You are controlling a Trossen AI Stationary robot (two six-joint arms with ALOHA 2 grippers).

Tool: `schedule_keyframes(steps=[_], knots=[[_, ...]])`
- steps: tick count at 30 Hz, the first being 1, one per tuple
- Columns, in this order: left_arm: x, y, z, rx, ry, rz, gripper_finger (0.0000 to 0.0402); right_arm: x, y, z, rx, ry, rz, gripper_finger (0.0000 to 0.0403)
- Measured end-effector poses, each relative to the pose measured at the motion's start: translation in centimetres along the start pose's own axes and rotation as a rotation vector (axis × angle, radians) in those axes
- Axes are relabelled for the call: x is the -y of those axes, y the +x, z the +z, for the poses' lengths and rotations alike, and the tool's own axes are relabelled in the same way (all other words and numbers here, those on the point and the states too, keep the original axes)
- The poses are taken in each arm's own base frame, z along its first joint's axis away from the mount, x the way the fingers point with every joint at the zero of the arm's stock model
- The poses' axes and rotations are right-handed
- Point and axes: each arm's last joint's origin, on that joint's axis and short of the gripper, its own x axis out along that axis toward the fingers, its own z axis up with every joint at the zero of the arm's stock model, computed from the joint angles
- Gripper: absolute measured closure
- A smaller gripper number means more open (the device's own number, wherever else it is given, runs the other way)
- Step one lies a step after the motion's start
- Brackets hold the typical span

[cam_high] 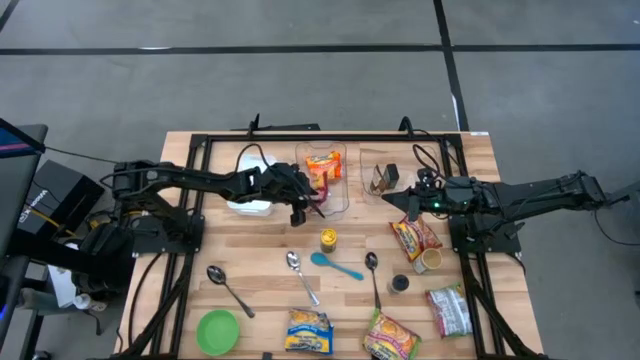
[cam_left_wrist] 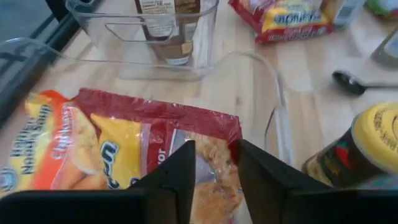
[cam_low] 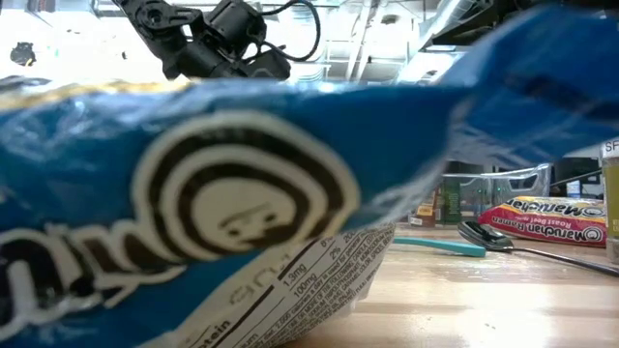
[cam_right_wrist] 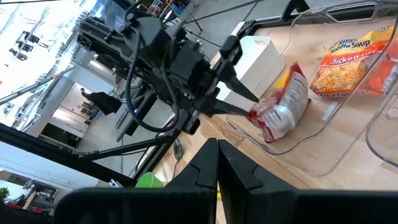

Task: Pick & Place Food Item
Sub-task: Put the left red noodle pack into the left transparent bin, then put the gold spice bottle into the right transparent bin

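A red-edged food packet (cam_left_wrist: 143, 137) lies in the clear bin (cam_left_wrist: 273, 81) at the table's far middle, beside an orange chicken noodle soup packet (cam_left_wrist: 43, 149). In the right wrist view the red packet (cam_right_wrist: 283, 102) stands tilted at the bin's near rim. My left gripper (cam_left_wrist: 216, 155) is open at that rim (cam_high: 312, 205), and the packet's near end shows between its fingers. My right gripper (cam_right_wrist: 217, 162) waits shut to the right of the bins (cam_high: 395, 202), holding nothing. My left gripper has the red packet's near end (cam_left_wrist: 214, 146) between its parted fingers, which come slanting down from the table's left and near side. I cannot tell whether the fingers touch it. The packet rests in the bin beside the soup packet.
A second clear bin (cam_high: 385, 178) with a brown item stands to the right, a white container (cam_high: 252, 195) to the left. A yellow-lidded jar (cam_high: 328, 239), spoons, a green bowl (cam_high: 217, 331) and noodle packets lie nearer. A blue packet (cam_low: 193, 213) fills the low view.
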Motion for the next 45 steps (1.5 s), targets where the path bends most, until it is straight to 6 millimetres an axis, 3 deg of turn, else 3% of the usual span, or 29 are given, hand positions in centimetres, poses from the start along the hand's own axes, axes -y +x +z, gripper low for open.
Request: schedule_keyframes(steps=[11,18,34,45], knots=[[0.0,-0.4,0.7,0.052,-0.044,0.0,0.0218,0.0,0.0,0.0,0.0,0.0,0.001,0.0403],[-0.1,-1.6,1.5,0.096,-0.108,-0.001,0.0215,0.0,0.0,0.0,-0.001,0.0,0.001,0.0403],[0.0,-11.0,5.8,0.388,-0.425,-0.071,0.028,0.0,0.0,0.0,0.0,-0.002,0.0,0.0403],[3.3,-16.5,6.9,0.518,-0.353,-0.309,0.0322,0.0,0.0,0.0,0.0,-0.002,0.0,0.0403]])
